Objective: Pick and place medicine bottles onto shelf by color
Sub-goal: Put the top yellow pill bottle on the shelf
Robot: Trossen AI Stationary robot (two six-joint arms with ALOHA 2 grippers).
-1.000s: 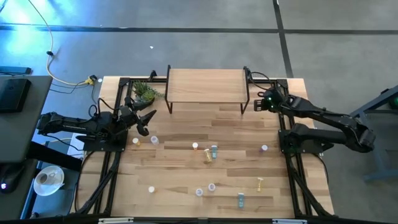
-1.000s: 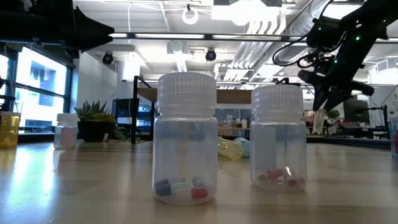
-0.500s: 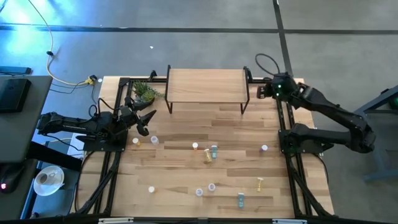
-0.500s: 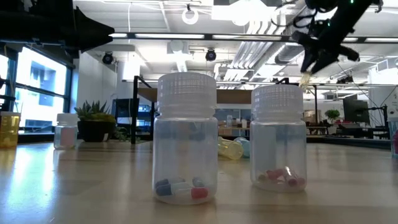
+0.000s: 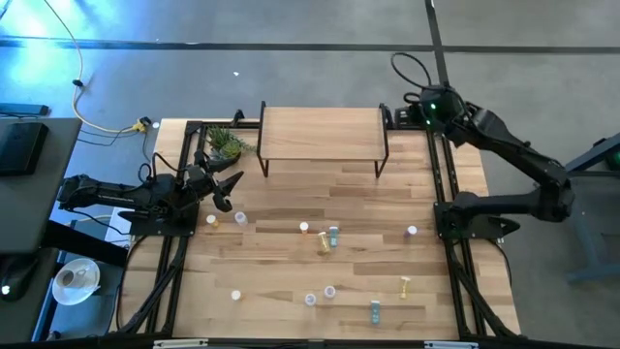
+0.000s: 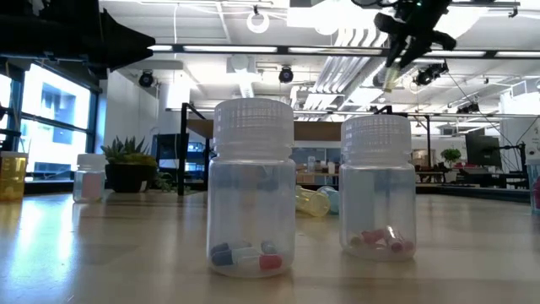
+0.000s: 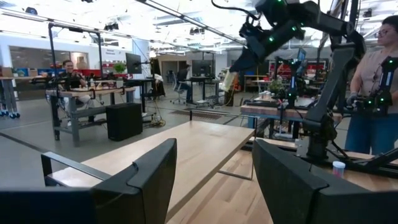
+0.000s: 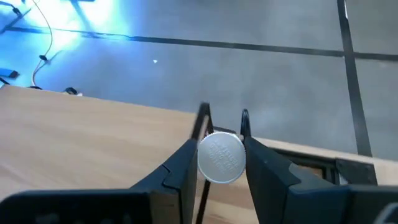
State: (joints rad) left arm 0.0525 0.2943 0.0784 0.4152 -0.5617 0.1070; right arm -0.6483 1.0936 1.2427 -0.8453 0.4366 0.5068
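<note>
Right gripper [image 8: 220, 163] apparently lifted its bottle [image 8: 221, 158] over shelf [image 5: 323, 133].

Both arms are matte black, built of slim jointed links. The right arm [image 5: 504, 145] has a green light glowing at its wrist and a black cable looping off it. The left arm [image 5: 126, 194] ends in a black gripper [image 7: 211, 180] with two broad, flat, angular fingers [image 7: 149, 177], their edges bevelled.
</note>
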